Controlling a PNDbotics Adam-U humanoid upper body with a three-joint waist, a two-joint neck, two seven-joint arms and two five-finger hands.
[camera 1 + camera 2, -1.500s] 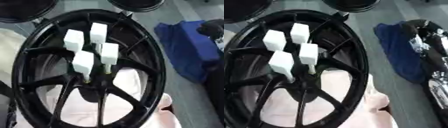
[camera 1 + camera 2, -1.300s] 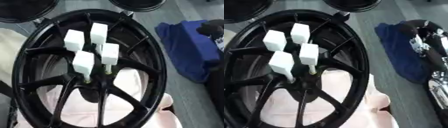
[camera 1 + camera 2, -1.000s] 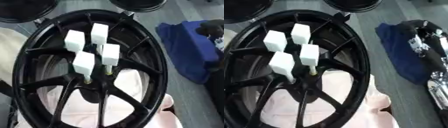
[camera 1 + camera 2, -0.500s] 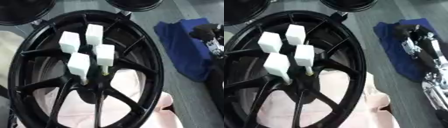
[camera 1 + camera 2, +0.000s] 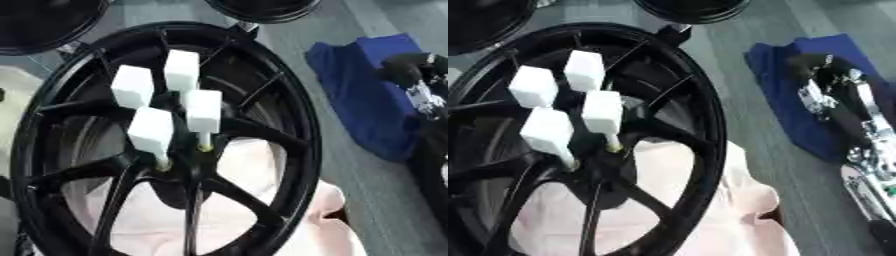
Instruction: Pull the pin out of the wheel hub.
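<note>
Right eye view: a black wheel hub (image 5: 702,125) lies on pale cloth (image 5: 710,200), four white-capped pins (image 5: 203,111) standing at its centre. The right hand (image 5: 833,95) hovers over a blue cloth (image 5: 367,100), well apart; its finger state is unclear. None pulled yet; next, reach and pinch one cap.

You have a blue cloth (image 5: 367,100) spread on the grey floor (image 5: 745,125) to the right, lying under your right hand. A pale pink sheet (image 5: 262,190) lies low in view, bunched toward the lower right. Along the top edge sit two more black rims (image 5: 262,7), one at each side.
</note>
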